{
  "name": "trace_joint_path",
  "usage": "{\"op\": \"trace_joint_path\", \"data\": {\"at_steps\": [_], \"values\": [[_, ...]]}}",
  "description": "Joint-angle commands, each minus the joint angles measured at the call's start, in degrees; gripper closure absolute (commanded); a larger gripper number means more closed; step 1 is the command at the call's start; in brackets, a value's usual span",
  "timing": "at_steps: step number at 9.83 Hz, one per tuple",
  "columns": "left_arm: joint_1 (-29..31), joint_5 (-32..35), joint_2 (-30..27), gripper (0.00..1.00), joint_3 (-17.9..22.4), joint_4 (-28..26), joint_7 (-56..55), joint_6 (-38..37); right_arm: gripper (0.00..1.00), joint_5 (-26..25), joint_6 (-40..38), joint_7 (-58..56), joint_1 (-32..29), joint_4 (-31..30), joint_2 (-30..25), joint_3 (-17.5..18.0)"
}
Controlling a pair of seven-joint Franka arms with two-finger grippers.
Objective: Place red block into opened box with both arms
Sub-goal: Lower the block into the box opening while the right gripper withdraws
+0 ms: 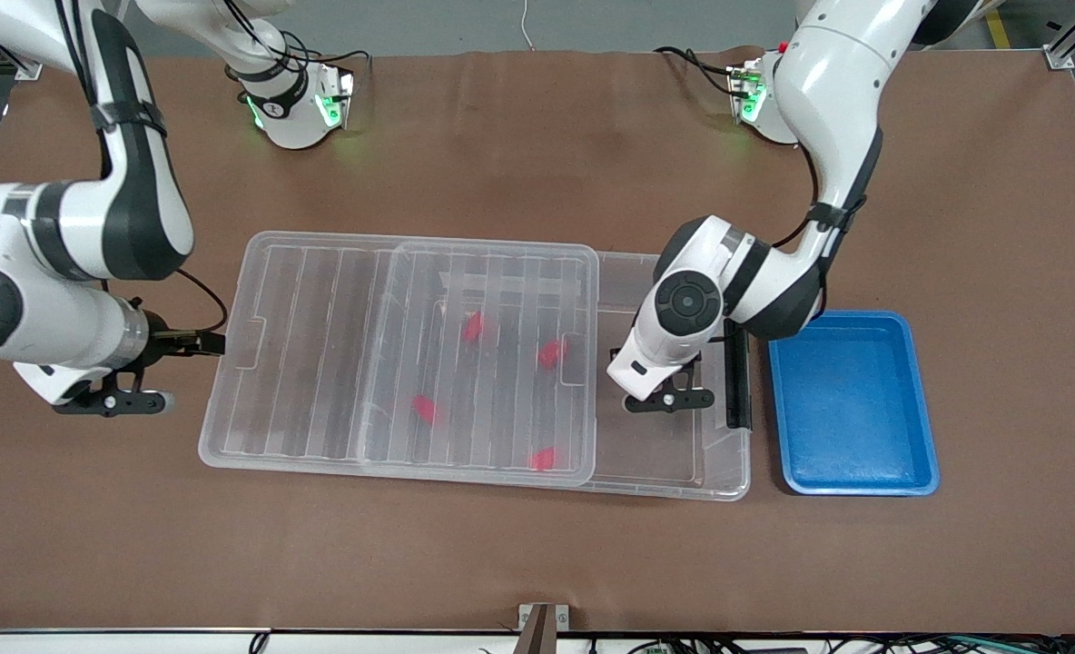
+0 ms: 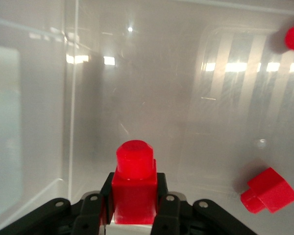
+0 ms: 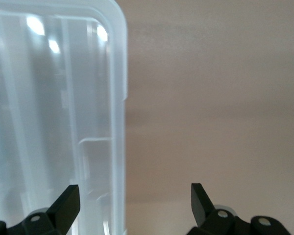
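Note:
The clear box lies mid-table. Its ribbed lid is slid toward the right arm's end, so the end by the black latch is uncovered. My left gripper hangs over that uncovered part, shut on a red block that stands with its narrower end pointing away from the gripper. Several more red blocks lie inside under the lid; two of them show in the left wrist view. My right gripper is open, its fingers high above and clear of the lid's end rim.
A blue tray sits beside the box at the left arm's end of the table. Brown table surface surrounds the box. The two arm bases stand at the table edge farthest from the front camera.

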Motion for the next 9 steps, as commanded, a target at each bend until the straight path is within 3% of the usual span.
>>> {"op": "trace_joint_path", "data": {"at_steps": [1,4,7,8,9], "values": [[0.2,1.2,0.2,0.99,0.7,-5.8,-1.9,5.0,0.00,4.8,-3.9,0.7,-3.1,2.8,-7.4,-0.6],[0.4,3.9,3.2,0.96,0.8,-5.2,-1.9,5.3,0.00,4.6,-9.9,0.0,-6.7,2.7,-16.1,-0.9],[1.0,3.2,5.5,0.78,0.9,-4.5,-1.5,7.5,0.00,3.1,-10.2,-0.1,-8.7,0.0,-18.3,-0.9],[1.2,3.1,5.5,0.62,0.9,-4.5,-1.2,7.5,0.00,2.8,-9.4,-0.1,-8.7,-0.1,-18.2,-0.8],[1.3,3.1,5.4,0.23,0.9,-4.4,-1.6,7.5,0.00,2.3,-9.0,-0.1,-8.7,-0.1,-18.1,-0.8]]}}
